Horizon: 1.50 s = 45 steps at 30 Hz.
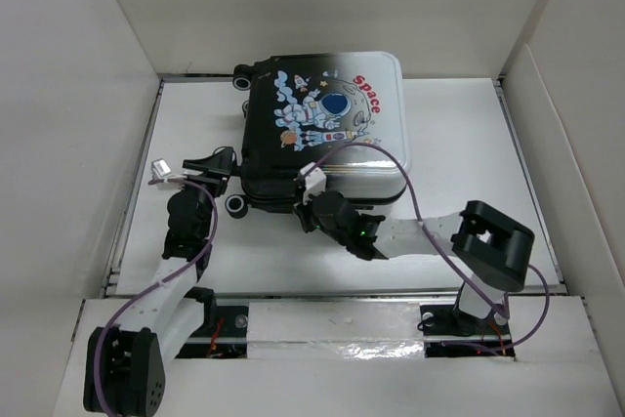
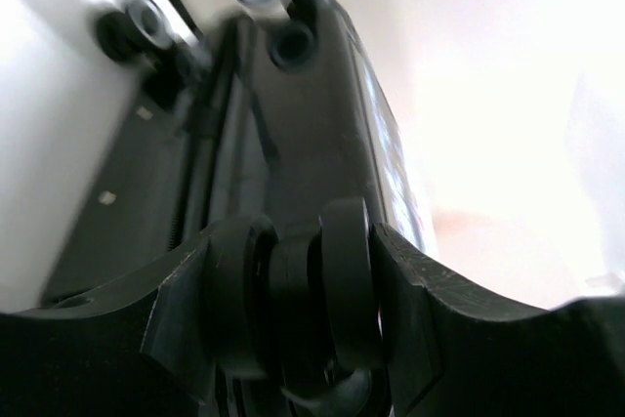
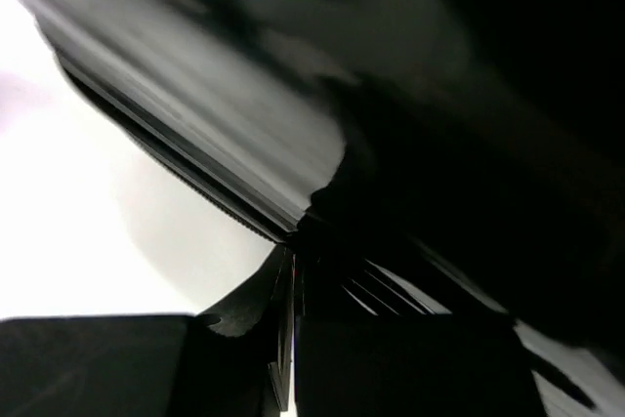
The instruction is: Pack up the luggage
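Observation:
The luggage (image 1: 322, 124) lies flat and closed on the white table, astronaut side up, wheels to the left. In the left wrist view its dark side (image 2: 322, 124) runs up the left and middle. My left gripper (image 1: 223, 163) is at its near left corner, shut on a black caster wheel (image 2: 342, 271) that sits between the jaws (image 2: 298, 310). My right gripper (image 1: 305, 210) is pressed against the near edge of the luggage. In the right wrist view its jaws (image 3: 293, 290) are closed on a thin zipper pull at the zip seam of the shell (image 3: 244, 95).
White walls enclose the table (image 1: 469, 144) on the left, back and right. A free caster wheel (image 1: 235, 205) sits near my left gripper. Purple cables loop over both arms. The arm bases stand on a rail at the near edge.

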### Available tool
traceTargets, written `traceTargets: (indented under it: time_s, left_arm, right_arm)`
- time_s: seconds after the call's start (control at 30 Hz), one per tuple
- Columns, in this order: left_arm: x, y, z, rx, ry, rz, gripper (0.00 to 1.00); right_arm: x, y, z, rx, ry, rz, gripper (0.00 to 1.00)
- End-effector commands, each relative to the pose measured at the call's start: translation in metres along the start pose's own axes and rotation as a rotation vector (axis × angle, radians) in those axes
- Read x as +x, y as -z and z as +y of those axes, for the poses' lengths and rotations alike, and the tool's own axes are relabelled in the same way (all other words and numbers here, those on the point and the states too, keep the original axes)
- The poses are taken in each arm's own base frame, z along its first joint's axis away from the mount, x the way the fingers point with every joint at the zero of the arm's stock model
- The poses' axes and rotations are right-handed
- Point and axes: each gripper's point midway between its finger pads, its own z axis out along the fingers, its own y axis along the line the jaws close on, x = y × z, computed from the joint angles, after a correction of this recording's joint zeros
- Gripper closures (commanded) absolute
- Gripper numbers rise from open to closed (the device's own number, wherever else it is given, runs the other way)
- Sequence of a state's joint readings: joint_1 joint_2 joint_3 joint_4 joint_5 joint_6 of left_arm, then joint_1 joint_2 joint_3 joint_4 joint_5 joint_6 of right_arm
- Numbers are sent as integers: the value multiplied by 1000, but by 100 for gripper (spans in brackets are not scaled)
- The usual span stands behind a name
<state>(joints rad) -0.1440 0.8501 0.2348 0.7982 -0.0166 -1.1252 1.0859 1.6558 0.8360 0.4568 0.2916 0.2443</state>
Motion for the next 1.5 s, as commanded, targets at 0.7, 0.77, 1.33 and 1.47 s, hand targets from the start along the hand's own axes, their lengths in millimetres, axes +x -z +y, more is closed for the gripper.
traceTargets:
  time_s: [0.7, 0.77, 1.33, 1.47]
  left_arm:
    - [162, 40, -112, 339, -196, 482, 100]
    - [187, 44, -116, 350, -185, 539, 100]
    - [224, 38, -183, 500, -105, 772, 100]
    - [229, 45, -190, 506, -20, 790, 100]
  right_arm:
    - [-44, 116, -118, -6, 35, -65, 100]
    - [-39, 129, -134, 32, 15, -60, 100]
    - [-38, 89, 6, -253, -117, -272, 100]
    - [-72, 68, 4, -221, -251, -454, 100]
